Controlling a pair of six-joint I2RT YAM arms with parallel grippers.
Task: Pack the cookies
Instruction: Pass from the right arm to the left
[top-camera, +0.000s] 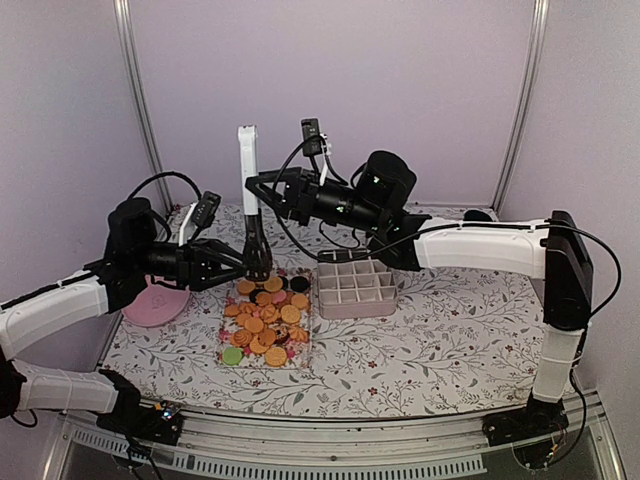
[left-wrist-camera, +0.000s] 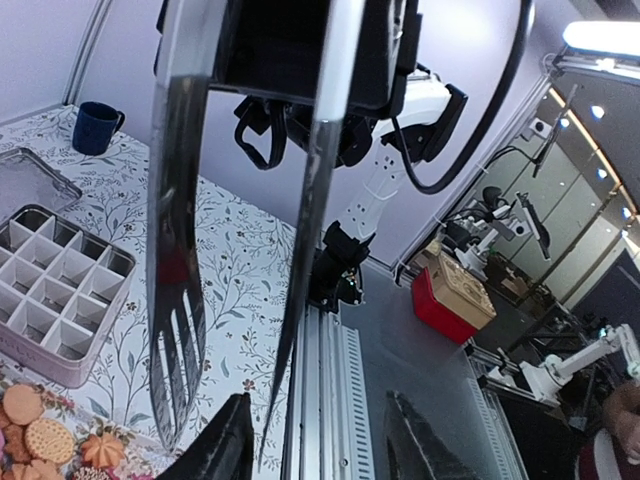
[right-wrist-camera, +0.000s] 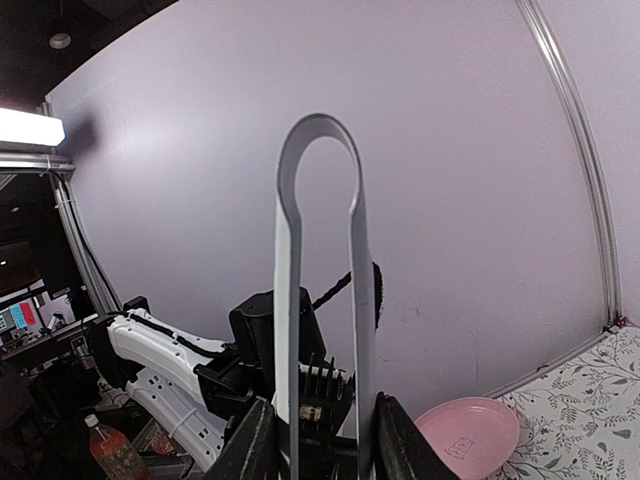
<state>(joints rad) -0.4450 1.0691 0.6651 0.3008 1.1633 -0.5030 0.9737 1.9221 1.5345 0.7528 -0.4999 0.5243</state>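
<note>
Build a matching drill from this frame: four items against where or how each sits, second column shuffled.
1. tongs
2. cookies
3. divided box
4. pink plate

a. empty, just right of the pile
b. at the table's left edge
c. upright, held in the right hand
d. heaped on the clear tray

Pairs: 1-c, 2-d, 3-a, 4-b

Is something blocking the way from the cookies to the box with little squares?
Nothing visible does. The cookies lie close beside the divided box, and its top is open.
</note>
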